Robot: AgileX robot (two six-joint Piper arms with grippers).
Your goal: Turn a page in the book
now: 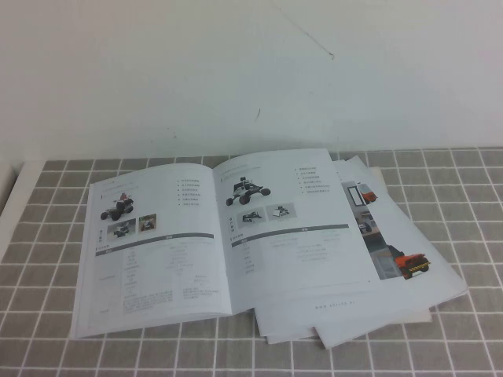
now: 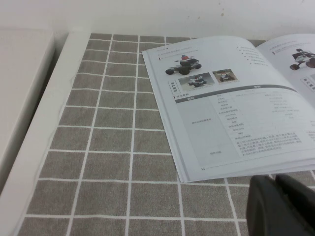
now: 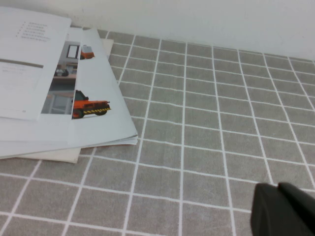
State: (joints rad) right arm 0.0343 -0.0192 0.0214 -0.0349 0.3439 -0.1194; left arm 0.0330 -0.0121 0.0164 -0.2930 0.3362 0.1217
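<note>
We saw no container on the table (image 1: 47, 236); the grey checked cloth carried only printed matter. The book (image 1: 220, 236) lay open and flat near the middle, its spine running from the wall side toward the robot's side, leaning a little leftward at the far end, so its long axis across both leaves ran left to right. The page (image 1: 295, 220) with the black rover photo and grey-banded spec table formed the right-hand leaf, face up, its free edge pointing to the robot's right. The left-hand leaf (image 1: 153, 247) showed a red-and-black rover. The book's right part rested on a fanned pile of loose white booklets (image 1: 409, 259), one bearing an orange machine photo, which stuck out to the right and toward the robot's side.

The left gripper (image 2: 283, 206) hovered above the cloth just off the book's near left corner; its claw was clenched on nothing. The right gripper (image 3: 285, 211) hung over bare cloth, well apart from the booklets, clenched on nothing.
</note>
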